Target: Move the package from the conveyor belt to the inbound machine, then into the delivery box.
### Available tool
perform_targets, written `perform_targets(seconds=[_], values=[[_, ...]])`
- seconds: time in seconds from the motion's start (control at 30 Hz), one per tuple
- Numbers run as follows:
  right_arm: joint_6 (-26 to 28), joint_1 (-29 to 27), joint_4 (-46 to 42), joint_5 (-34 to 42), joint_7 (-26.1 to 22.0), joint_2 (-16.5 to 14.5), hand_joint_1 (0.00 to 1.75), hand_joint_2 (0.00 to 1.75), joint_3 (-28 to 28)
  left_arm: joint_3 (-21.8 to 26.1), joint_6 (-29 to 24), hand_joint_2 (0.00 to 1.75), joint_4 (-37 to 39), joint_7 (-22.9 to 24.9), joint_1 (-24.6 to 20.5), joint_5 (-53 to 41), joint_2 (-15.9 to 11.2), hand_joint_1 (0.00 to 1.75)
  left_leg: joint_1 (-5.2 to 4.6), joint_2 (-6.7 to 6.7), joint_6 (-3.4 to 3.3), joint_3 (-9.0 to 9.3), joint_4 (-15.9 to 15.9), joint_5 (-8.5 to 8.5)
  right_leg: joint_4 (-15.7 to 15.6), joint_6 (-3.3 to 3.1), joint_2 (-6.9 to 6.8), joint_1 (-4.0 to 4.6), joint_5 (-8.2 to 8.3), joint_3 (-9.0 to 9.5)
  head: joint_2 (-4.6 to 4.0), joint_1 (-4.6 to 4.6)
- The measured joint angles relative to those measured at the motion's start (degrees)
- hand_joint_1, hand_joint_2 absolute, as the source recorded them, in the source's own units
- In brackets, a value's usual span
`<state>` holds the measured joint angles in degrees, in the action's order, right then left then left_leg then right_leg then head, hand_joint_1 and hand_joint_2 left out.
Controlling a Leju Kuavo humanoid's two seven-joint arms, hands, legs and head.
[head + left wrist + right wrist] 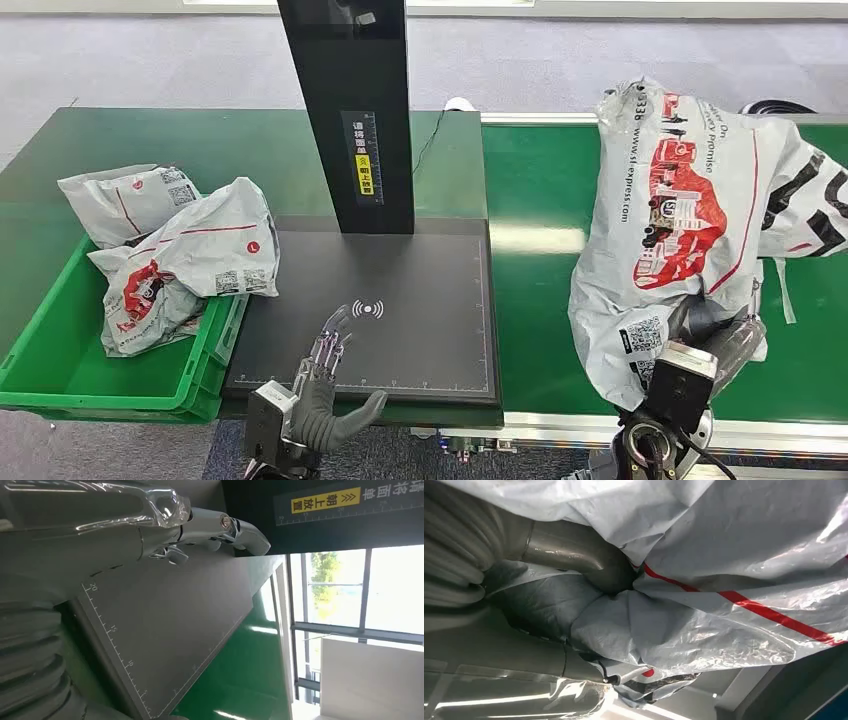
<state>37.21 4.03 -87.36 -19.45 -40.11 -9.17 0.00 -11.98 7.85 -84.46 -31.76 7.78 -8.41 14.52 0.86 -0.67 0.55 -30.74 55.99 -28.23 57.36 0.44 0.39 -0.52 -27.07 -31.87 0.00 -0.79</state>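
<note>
Head view. Landmark: the pad (400,300), a dark plate with a scan mark under the black post (350,110). Package (680,220), a grey mailer with red print, is up off the belt (540,200), right of the pad, held from below by the right hand (715,335), mostly hidden under the plastic. Left hand (325,385) at the pad's near edge, fingers spread, holding nothing. Bin (60,370) left of the pad, with two mailers (185,255) in it.

Step, as judged: carry the package left and lay it flat on the pad. The bag is limp and bulky, so lift clear of the pad's edge, avoid the post, keep the label readable. The left hand should stay out of the landing spot.

Left wrist view. Left hand (165,525) open over the pad (165,625); ruler marks along its edge; windows beyond.

Right wrist view. Right hand (569,555) pressed into crumpled package (704,620); grip firm, fingers buried.

Surface: green belt, grey carpet floor (150,60) behind.
</note>
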Motion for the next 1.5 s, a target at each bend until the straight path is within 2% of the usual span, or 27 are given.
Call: perform_targets(seconds=[0.1, 0.27, 0.57, 0.67, 0.93, 0.97, 1.07, 1.1, 1.13, 1.33, 1.5], values=[[-4.42, -0.08, -0.97, 1.53, 0.12, 0.01, 1.75, 1.75, 2.23, 0.11, -0.1, 1.75, 0.0, -0.37, 0.02, -0.04, 0.0, 0.0, 0.0, 0.0, 0.0, 0.0, 0.0, 0.0, 0.0, 0.0, 0.0, 0.0, 0.0, 0.01, 0.0, -0.01], [-19.54, 0.89, 0.25, 5.78, 2.1, 0.01, 1.75, 1.75, 6.79, 0.68, -0.61, 1.75, -0.08, -1.52, 0.16, -0.34, -0.01, 0.0, 0.0, 0.03, 0.02, -0.02, 0.0, 0.03, 0.01, 0.0, -0.01, 0.0, 0.0, 0.01, 0.0, -0.01], [-41.39, 6.11, 13.62, 9.07, 5.55, 0.03, 1.75, 1.75, 12.9, 2.39, -2.45, 1.75, -2.05, -2.74, 0.59, -0.95, -0.34, 0.0, 0.01, 0.09, 0.03, -0.05, 0.0, 0.04, 0.02, 0.0, -0.06, 0.01, 0.0, -0.01, 0.0, -0.01], [-44.78, 7.78, 18.92, 7.75, 6.26, 0.03, 1.75, 1.75, 15.08, 2.63, -2.46, 1.75, -2.29, -2.82, 0.55, -0.93, -0.46, 0.0, 0.01, 0.19, 0.02, -0.05, 0.0, 0.05, 0.02, 0.0, -0.13, 0.01, 0.0, -0.01, 0.0, -0.01], [-47.99, 9.35, 27.49, 6.93, 6.66, 0.04, 1.72, 1.75, 18.6, 2.58, -2.43, 1.75, -2.21, -2.8, 0.14, -0.34, -0.56, 0.0, 0.0, 0.24, 0.02, -0.07, 0.01, 0.05, 0.02, 0.0, -0.19, 0.0, 0.0, -0.03, 0.0, -0.01], [-47.9, 9.34, 28.07, 6.81, 6.6, 0.05, 1.64, 1.75, 18.88, 2.58, -2.45, 1.75, -2.21, -2.79, 0.07, -0.21, -0.59, 0.0, 0.0, 0.24, 0.02, -0.07, 0.01, 0.05, 0.02, 0.0, -0.19, 0.0, 0.0, -0.03, 0.0, -0.01], [-47.31, 9.29, 29.27, 6.5, 6.28, 0.13, 0.41, 1.75, 19.43, 2.6, -2.91, 1.75, -2.21, -2.75, -0.05, 0.05, -0.65, 0.0, 0.0, 0.23, 0.02, -0.07, 0.0, 0.05, 0.02, 0.0, -0.19, 0.0, 0.0, -0.04, 0.0, -0.01], [-47.14, 9.28, 29.52, 6.51, 6.13, 0.17, 0.04, 1.75, 19.52, 2.6, -3.17, 1.75, -2.22, -2.74, -0.04, 0.07, -0.66, 0.0, 0.0, 0.23, 0.02, -0.07, 0.0, 0.05, 0.02, 0.0, -0.19, 0.0, 0.0, -0.04, 0.0, -0.01], [-47.01, 9.28, 29.7, 6.55, 6.0, 0.23, 0.0, 1.75, 19.57, 2.6, -3.45, 1.75, -2.25, -2.73, -0.01, 0.09, -0.66, 0.0, 0.0, 0.23, 0.02, -0.07, 0.0, 0.05, 0.02, 0.0, -0.19, 0.0, 0.0, -0.04, 0.0, -0.01], [-46.12, 9.3, 30.38, 7.15, 5.68, 0.62, 0.0, 1.75, 19.62, 2.69, -5.89, 1.75, -2.99, -2.79, 0.74, 0.11, -0.89, 0.0, 0.0, 0.23, 0.02, -0.08, 0.0, 0.05, 0.02, 0.0, -0.19, 0.0, 0.0, -0.03, 0.0, 0.0], [-45.5, 8.5, 30.33, 7.4, 5.6, 0.92, 0.0, 1.75, 19.76, 4.71, -12.74, 1.75, -5.43, -3.85, 2.03, 0.11, -0.92, 0.0, 0.01, 0.23, 0.02, -0.09, 0.0, 0.05, 0.02, 0.0, -0.19, 0.01, -0.01, -0.04, 0.0, -0.01]])
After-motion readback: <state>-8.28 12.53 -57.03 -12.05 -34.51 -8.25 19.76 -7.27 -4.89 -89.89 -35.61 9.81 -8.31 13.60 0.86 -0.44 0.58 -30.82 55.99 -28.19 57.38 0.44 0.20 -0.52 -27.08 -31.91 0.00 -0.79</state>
